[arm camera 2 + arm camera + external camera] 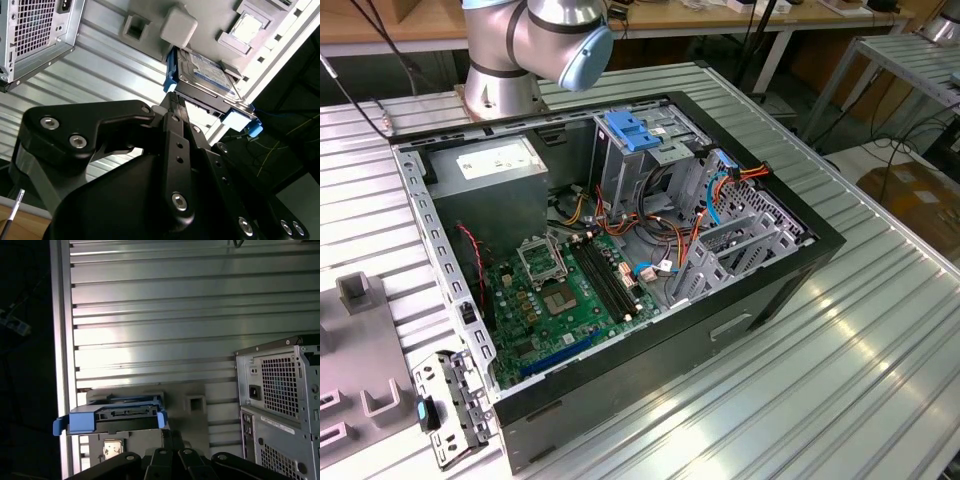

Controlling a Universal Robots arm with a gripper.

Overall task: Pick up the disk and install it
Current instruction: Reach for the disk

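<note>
The disk (210,75), black with a white-and-blue label and a blue carrier frame, lies on a grey fixture plate (260,30) at the table's edge. In the first wrist view I see the disk (115,415) end-on, its connector side facing me. My gripper (172,100) sits close to the disk's near edge, its black fingers (172,437) drawn together and shut, with nothing visibly between them. The open computer case (720,330) lies on its side in the exterior view, and its grey drive cage with a blue latch (630,130) stands at the back.
The case's perforated rear panel (280,400) stands beside the fixture. Inside the case are a power-supply box (495,160), a green motherboard (570,290) and loose cables (720,190). Grey fixture blocks (360,340) lie at the exterior view's left. The arm's base (505,60) stands behind the case.
</note>
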